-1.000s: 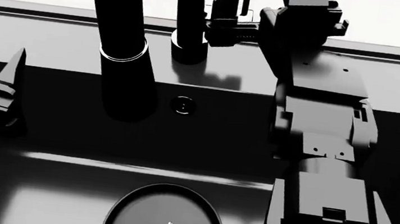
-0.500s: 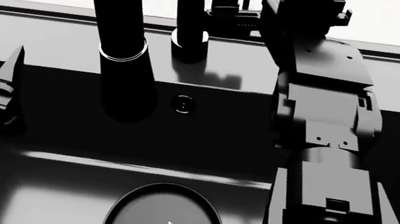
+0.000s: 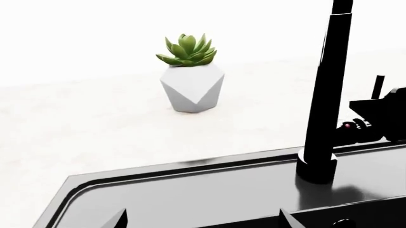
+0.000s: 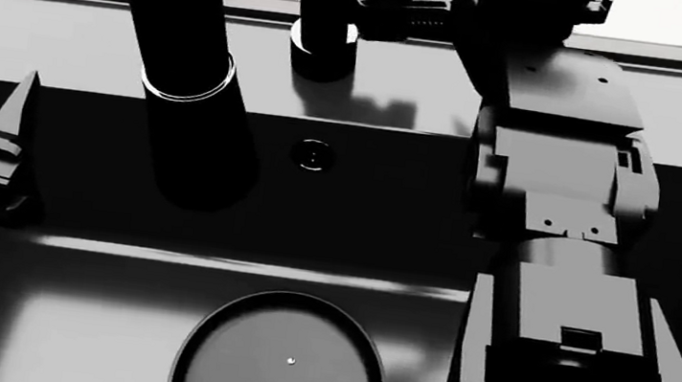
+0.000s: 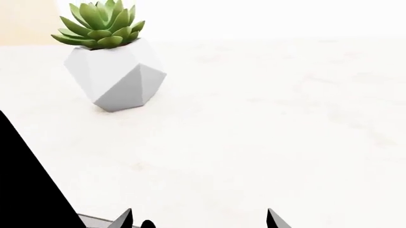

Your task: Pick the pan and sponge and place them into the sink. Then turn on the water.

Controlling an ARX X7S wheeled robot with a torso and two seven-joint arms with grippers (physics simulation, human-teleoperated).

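Reaching past the faucet (image 4: pixel 325 16) above the sink (image 4: pixel 101 38), the right gripper (image 5: pixel 198 218), open and empty, had advanced toward the tap, pan (image 4: pixel 280 362) already in the basin.

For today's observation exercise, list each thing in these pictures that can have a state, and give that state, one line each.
pan: lying flat inside the sink, empty.
sink: holds the pan; no sponge visible in the part shown.
faucet: upright, no water seen running.
left gripper: open, empty, over the basin's left side.
right gripper: open, empty, reaching behind the faucet base.
potted succulent: upright on the counter.
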